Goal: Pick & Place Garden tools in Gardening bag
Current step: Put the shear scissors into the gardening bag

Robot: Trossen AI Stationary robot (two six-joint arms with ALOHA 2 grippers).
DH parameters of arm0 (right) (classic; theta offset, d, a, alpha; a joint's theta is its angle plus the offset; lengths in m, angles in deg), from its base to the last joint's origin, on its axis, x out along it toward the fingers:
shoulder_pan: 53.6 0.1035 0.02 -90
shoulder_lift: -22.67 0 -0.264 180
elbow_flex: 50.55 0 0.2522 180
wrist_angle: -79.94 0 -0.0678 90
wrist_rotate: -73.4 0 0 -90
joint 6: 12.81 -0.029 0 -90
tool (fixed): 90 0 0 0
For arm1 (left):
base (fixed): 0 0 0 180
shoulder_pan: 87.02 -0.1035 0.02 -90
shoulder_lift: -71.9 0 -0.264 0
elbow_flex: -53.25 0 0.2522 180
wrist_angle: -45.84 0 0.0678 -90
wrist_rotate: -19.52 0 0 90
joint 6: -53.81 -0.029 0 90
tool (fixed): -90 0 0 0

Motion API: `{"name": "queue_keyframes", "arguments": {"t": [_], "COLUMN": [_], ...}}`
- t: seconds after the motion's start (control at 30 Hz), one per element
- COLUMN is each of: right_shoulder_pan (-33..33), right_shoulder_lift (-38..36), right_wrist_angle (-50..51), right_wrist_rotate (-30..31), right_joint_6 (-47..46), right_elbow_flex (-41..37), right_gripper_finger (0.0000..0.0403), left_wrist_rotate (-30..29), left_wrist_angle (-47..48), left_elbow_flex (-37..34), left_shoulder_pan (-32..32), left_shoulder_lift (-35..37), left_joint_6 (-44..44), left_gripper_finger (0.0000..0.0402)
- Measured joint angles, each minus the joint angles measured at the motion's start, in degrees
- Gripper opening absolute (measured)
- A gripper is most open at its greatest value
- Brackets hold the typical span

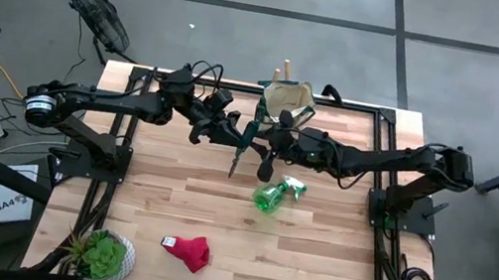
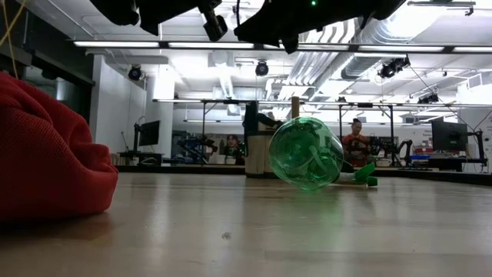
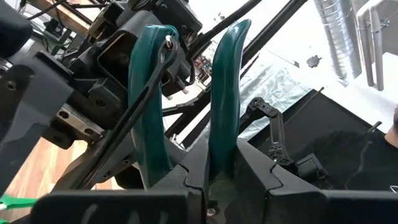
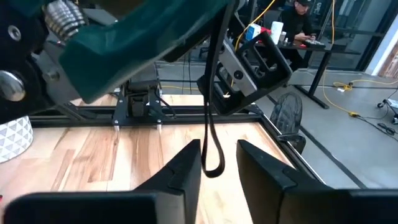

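Note:
The pruning shears (image 1: 247,145), with teal handles (image 3: 221,93), hang over the middle of the table. My left gripper (image 1: 235,138) is shut on them from the left. My right gripper (image 1: 268,148) faces them from the right, just below a teal handle (image 4: 124,43), and its fingers stand apart. A thin black cord loop (image 4: 212,149) hangs between its fingers. The tan gardening bag (image 1: 289,96) stands at the far edge. A green spray bottle (image 1: 271,196) lies on its side. A red glove (image 1: 190,251) lies near the front edge. My left gripper (image 3: 206,171) pinches one teal handle at its lower end (image 3: 214,158), where the two handles converge, between its two fingers. The other handle (image 3: 148,124) passes outside one finger. The shears are lifted clear of the table, and the blade (image 1: 233,166) points toward the near edge. My right gripper (image 4: 219,158) has the black cord loop between its fingers; whether they touch it I cannot tell.
A potted plant (image 1: 106,256) stands at the near left corner. In the low view the spray bottle (image 2: 305,152) and the red glove (image 2: 46,154) rest on the tabletop under the raised arms. Bare wood lies between the bottle and the glove.

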Motion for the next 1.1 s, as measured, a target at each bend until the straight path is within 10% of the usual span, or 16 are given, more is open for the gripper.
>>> {"name": "queue_keyframes", "arguments": {"t": [0.33,1.1], "right_shoulder_pan": [-0.24,0.21], "right_shoulder_lift": [-0.02,-5.05], "right_wrist_angle": [0.04,3.06], "right_wrist_rotate": [-1.52,-1.32], "right_joint_6": [-0.25,-7.74], "right_elbow_flex": [0.0,-0.02], "right_gripper_finger": [0.001,0.0004], "left_wrist_rotate": [0.18,2.75], "left_wrist_angle": [-0.3,-0.33], "left_elbow_flex": [0.0,0.02], "left_shoulder_pan": [0.0,0.0], "left_shoulder_lift": [0.0,0.04], "left_joint_6": [0.15,1.7], "left_gripper_finger": [0.0043,0.0125]}}
